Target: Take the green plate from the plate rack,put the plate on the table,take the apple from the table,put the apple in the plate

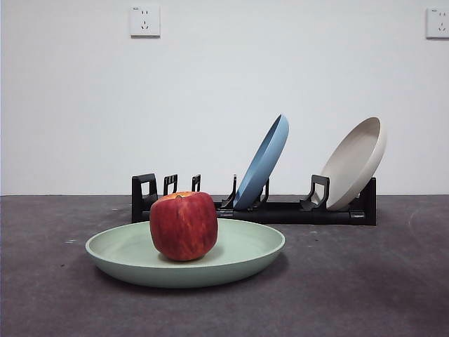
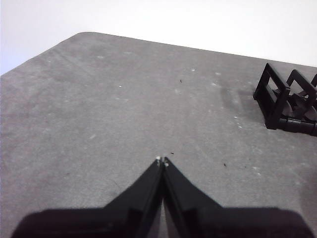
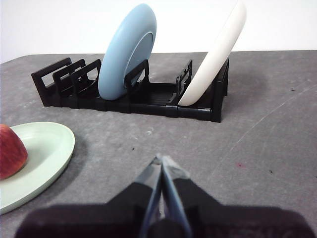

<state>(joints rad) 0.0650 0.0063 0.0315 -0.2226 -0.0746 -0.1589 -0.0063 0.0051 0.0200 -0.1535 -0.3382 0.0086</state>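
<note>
The green plate (image 1: 238, 254) lies flat on the dark grey table (image 1: 379, 295), in front of the black plate rack (image 1: 280, 210). The red apple (image 1: 184, 225) stands upright in the middle of the plate. In the right wrist view the plate (image 3: 44, 153) and an edge of the apple (image 3: 10, 151) show to one side, with the rack (image 3: 148, 96) beyond. My right gripper (image 3: 161, 159) is shut and empty above bare table. My left gripper (image 2: 162, 160) is also shut and empty, over bare table with one end of the rack (image 2: 287, 99) nearby. Neither arm shows in the front view.
A blue plate (image 1: 264, 161) and a cream-white plate (image 1: 356, 161) lean in the rack's middle and right slots; its left slots hold nothing. A white wall with two sockets (image 1: 144, 21) stands behind the table.
</note>
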